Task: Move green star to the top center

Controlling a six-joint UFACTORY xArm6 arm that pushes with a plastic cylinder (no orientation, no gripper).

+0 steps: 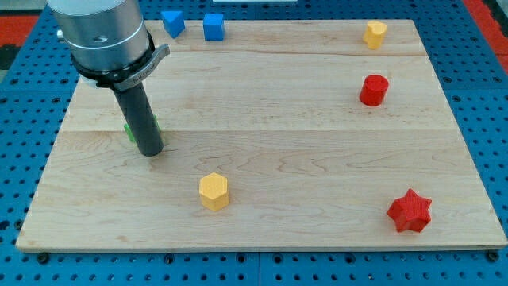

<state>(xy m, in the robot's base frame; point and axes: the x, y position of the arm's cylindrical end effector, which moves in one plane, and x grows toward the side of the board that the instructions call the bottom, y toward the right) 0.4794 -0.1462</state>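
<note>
Wooden board [317,159] | green star [128,129] mostly hidden behind rod, touching | my tip [152,151] holds nothing

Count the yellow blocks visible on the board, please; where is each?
2. One yellow hexagonal block lies at the view's bottom, left of centre; another yellow block sits near the view's top right corner. The arm hides part of the board, so more could exist.

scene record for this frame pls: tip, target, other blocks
tip: my tip, left of board centre
target: green star, mostly hidden behind the rod, just up-left of tip
blue blocks: two at top edge, and
yellow blocks: hexagon bottom centre; another top right
red blocks: cylinder right; star bottom right
board: wooden
</note>
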